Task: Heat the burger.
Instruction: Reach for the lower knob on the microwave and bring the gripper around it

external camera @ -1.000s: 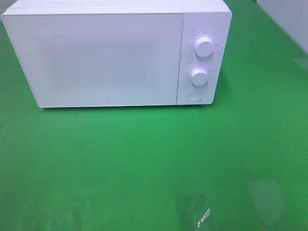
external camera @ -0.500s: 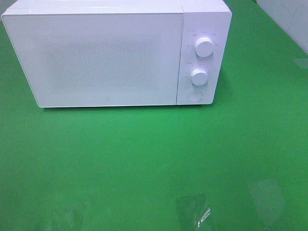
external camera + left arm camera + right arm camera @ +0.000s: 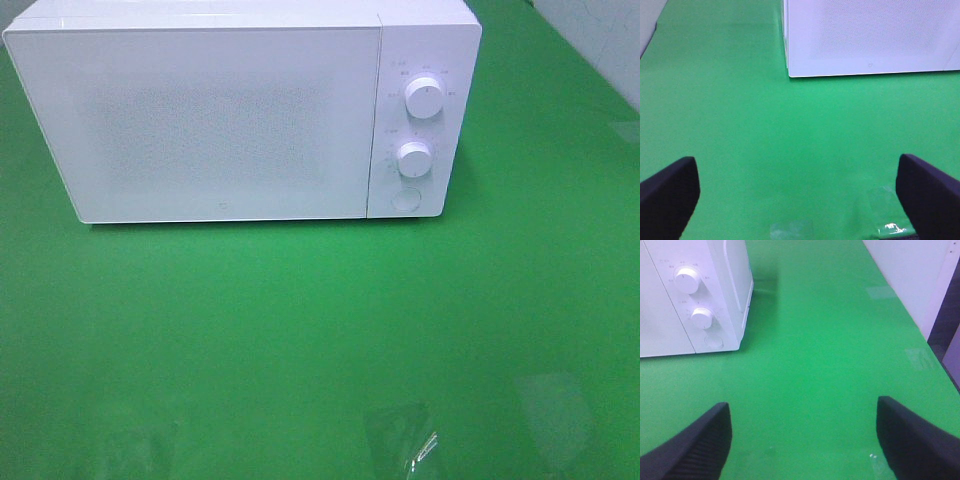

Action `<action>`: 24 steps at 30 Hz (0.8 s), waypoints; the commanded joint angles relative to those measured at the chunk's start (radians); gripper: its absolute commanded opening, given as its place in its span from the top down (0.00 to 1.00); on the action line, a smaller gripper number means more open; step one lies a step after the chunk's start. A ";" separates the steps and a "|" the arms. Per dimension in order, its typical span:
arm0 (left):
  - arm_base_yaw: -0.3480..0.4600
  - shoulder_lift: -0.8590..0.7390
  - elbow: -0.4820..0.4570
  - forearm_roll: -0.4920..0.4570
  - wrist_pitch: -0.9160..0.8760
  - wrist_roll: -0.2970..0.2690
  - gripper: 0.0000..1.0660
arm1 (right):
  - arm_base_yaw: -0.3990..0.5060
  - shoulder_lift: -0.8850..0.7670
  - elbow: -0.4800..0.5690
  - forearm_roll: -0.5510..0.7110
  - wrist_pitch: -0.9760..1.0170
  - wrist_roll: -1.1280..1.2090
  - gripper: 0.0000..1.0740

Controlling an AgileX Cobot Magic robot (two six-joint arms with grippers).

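The burger is not in view in any frame. A white microwave (image 3: 240, 110) stands at the back of the green table with its door shut; two round knobs (image 3: 425, 98) and a round button sit on its right panel. It also shows in the left wrist view (image 3: 870, 35) and the right wrist view (image 3: 690, 295). My left gripper (image 3: 800, 200) is open and empty over bare green table, well in front of the microwave's left corner. My right gripper (image 3: 805, 437) is open and empty, in front of and to the right of the knob panel. Neither gripper shows in the exterior view.
The green table top (image 3: 300, 330) stretches in front of the microwave. Patches of clear tape (image 3: 405, 440) lie on it near the front edge. The table's right edge (image 3: 935, 360) runs along a white wall.
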 commanded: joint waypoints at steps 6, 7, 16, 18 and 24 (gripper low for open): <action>0.003 -0.017 0.004 -0.003 -0.011 -0.004 0.06 | 0.000 0.118 0.051 -0.001 -0.270 0.001 0.29; 0.003 -0.017 0.004 -0.003 -0.011 -0.004 0.06 | 0.000 0.118 0.051 -0.001 -0.270 0.001 0.29; 0.003 -0.017 0.004 -0.003 -0.011 -0.004 0.06 | 0.000 0.227 0.144 -0.001 -0.527 0.000 0.29; 0.003 -0.017 0.004 -0.003 -0.011 -0.004 0.06 | 0.000 0.243 0.155 -0.001 -0.560 0.000 0.29; 0.003 -0.017 0.004 -0.003 -0.011 -0.004 0.06 | 0.000 0.389 0.228 -0.001 -0.824 -0.004 0.29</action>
